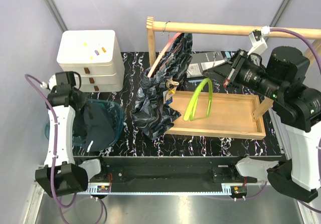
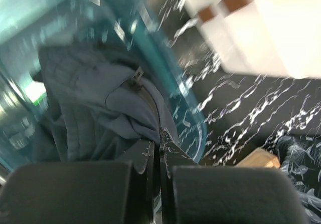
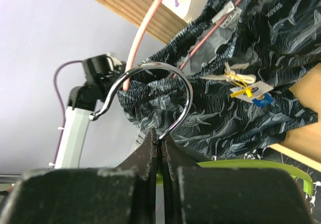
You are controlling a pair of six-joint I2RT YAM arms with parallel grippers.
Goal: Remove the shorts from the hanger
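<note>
Left gripper, jaws together, tips at the plain shorts bunched in the teal basin; whether cloth is caught cannot be told. Right gripper is clamped on the chrome hook of the green hanger. The patterned shorts hang long axis downward from the pink hanger on the wooden rail, lower end free over the table.

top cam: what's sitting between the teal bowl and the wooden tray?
The patterned shorts, hung on the pink hanger, drape down between the teal bowl and the wooden tray; the top view shows it.

Top view high above near edge, looking down on whole table, left wrist close over bowl, right wrist close, facing patterned shorts, these 2 shared with top view.
</note>
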